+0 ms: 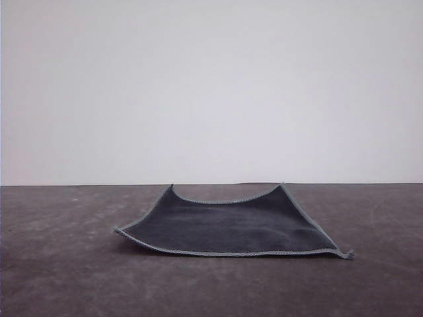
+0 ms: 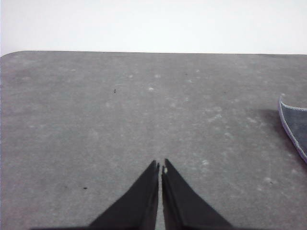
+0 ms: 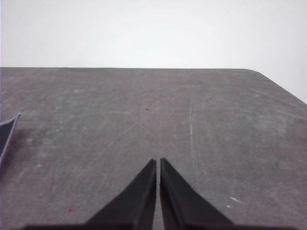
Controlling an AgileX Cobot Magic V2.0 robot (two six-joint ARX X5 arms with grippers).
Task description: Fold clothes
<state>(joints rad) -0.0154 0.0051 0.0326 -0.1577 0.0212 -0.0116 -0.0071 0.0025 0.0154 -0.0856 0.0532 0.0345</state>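
You have the cloth (image 1: 228, 228) lying charcoal-face up mid-table (image 1: 59, 277), hemmed front edge running left to right and far corners curled up, while your left gripper (image 2: 160, 165) and right gripper (image 3: 158, 161) are closed, holding nothing.

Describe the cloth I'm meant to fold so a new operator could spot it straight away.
Look at the dark grey table in the front view: the cloth lies near its middle, spread out and unfolded. It is a small dark charcoal square with a light grey stitched hem, its far corners curling upward, and it is the one soft thing on that surface.
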